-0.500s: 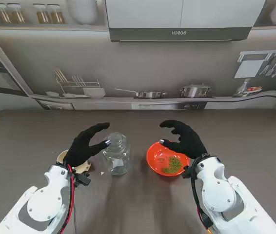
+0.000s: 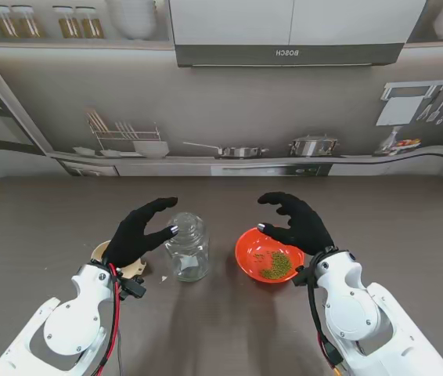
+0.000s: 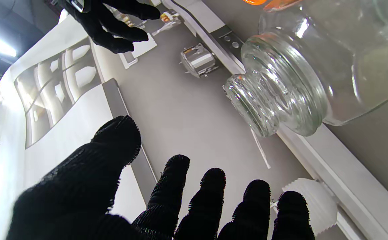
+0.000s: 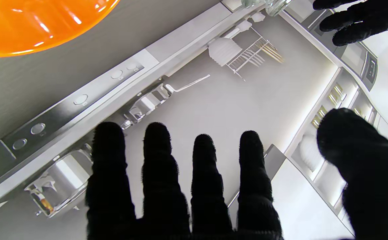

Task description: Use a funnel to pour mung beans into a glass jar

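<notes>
A clear glass jar [image 2: 187, 247] with a knobbed glass lid stands on the table between my hands. The lid's knob [image 3: 252, 103] shows in the upper right of the left wrist view. An orange bowl [image 2: 268, 254] with mung beans [image 2: 277, 265] sits to the jar's right; its rim [image 4: 40, 26] shows in the right wrist view. My left hand [image 2: 137, 231] hovers open just left of the jar, fingertips near the lid. My right hand [image 2: 298, 222] hovers part open over the bowl. A pale funnel-like object [image 2: 108, 256] lies mostly hidden under my left hand.
The dark table [image 2: 221, 329] ends at a kitchen backdrop wall [image 2: 221, 117] with printed pots and racks. White forearms rise from the near corners.
Almost nothing moved; both hands hold their hovering poses, the right shifted very slightly.
</notes>
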Robot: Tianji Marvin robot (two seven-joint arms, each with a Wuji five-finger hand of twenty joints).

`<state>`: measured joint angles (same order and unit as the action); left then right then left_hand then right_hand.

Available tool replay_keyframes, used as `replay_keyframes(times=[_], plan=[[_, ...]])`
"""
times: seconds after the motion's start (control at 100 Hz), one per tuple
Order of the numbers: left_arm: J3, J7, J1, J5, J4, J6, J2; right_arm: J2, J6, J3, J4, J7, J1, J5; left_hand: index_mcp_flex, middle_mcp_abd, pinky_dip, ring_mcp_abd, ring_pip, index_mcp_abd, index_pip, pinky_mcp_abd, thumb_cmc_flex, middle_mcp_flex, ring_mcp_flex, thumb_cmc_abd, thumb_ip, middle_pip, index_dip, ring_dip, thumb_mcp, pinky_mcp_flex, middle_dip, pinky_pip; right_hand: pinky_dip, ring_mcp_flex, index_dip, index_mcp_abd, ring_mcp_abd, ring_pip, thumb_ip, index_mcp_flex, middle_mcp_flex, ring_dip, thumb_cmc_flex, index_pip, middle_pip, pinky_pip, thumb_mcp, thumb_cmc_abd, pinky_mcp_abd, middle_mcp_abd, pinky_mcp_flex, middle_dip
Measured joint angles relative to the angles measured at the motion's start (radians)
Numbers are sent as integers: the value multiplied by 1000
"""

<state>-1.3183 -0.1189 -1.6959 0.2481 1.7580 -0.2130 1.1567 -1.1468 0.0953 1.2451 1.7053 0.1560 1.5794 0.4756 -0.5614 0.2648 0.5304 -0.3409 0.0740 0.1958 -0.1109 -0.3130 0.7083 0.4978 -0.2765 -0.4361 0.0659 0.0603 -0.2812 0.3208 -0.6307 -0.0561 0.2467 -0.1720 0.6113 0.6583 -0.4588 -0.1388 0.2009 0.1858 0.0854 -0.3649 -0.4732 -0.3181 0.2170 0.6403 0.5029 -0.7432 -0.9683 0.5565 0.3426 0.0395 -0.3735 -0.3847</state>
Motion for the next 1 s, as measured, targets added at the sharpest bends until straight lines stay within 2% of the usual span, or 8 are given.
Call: replay_keyframes(times=[0.14,0.21,0.32,0.45,0.59,0.7,0.82,1.0], plan=[[3,-3,17,38,8,43,-1,-1,-2,10,1,0,0,-11,0,2,1,-1,2,0,0,-1,-1,0,-1,0,0,1,0,0,8,-6,0,0,1,0,0,0,0,0,0,0,0,0,0,0,0,0,0,0,0,0,0,0],[1,39,28,61,18,70,-8,-1,-2,12,1,0,1,-16,0,4,15,-4,20,0,0,-3,-16,0,-12,0,0,1,0,0,27,-16,0,-12,8,0,0,0,0,0,0,0,0,0,0,0,0,0,0,0,0,0,0,0],[-2,104,60,181,24,84,-23,-1,0,12,1,0,0,-17,0,4,38,-4,20,-9,0,-3,-13,0,-12,0,0,1,0,18,20,-28,3,-26,9,0,0,0,0,0,0,0,0,0,0,0,0,0,0,0,0,0,0,0],[5,157,111,180,24,105,-42,-1,1,14,0,-1,0,-21,0,4,81,-4,44,-35,-2,-15,-24,0,-18,-1,0,3,-14,47,39,-54,17,-63,9,0,0,0,0,0,0,0,0,0,0,0,0,1,0,0,0,0,0,0],[19,249,171,292,24,135,-62,-1,0,19,1,-2,1,-27,13,4,162,-21,91,-84,-13,-31,-53,0,-66,-1,0,16,-43,99,44,-107,53,-105,9,0,0,0,0,0,0,-1,0,0,0,0,0,1,0,0,0,0,0,0],[43,306,218,308,22,162,-80,-1,-1,22,1,-2,1,-30,25,4,268,-33,157,-117,-15,-38,-54,0,-89,-1,0,17,-63,165,63,-155,75,-165,9,0,0,0,0,0,0,-1,0,0,0,0,0,2,0,0,0,0,0,0],[71,351,266,361,10,175,-92,-1,-1,25,1,-5,2,-34,35,4,409,-43,237,-133,-13,-41,-64,3,-131,-1,0,26,-75,253,82,-176,98,-370,10,0,0,0,0,0,0,-1,0,0,0,0,0,2,0,0,0,0,0,0],[104,418,320,416,-13,187,-104,0,-5,27,6,-16,4,-35,35,7,354,-43,386,-135,-16,-41,-65,30,-169,-1,0,40,-79,345,82,-142,123,-840,10,0,0,-1,0,0,0,-1,0,0,0,0,0,4,0,0,0,0,0,0]])
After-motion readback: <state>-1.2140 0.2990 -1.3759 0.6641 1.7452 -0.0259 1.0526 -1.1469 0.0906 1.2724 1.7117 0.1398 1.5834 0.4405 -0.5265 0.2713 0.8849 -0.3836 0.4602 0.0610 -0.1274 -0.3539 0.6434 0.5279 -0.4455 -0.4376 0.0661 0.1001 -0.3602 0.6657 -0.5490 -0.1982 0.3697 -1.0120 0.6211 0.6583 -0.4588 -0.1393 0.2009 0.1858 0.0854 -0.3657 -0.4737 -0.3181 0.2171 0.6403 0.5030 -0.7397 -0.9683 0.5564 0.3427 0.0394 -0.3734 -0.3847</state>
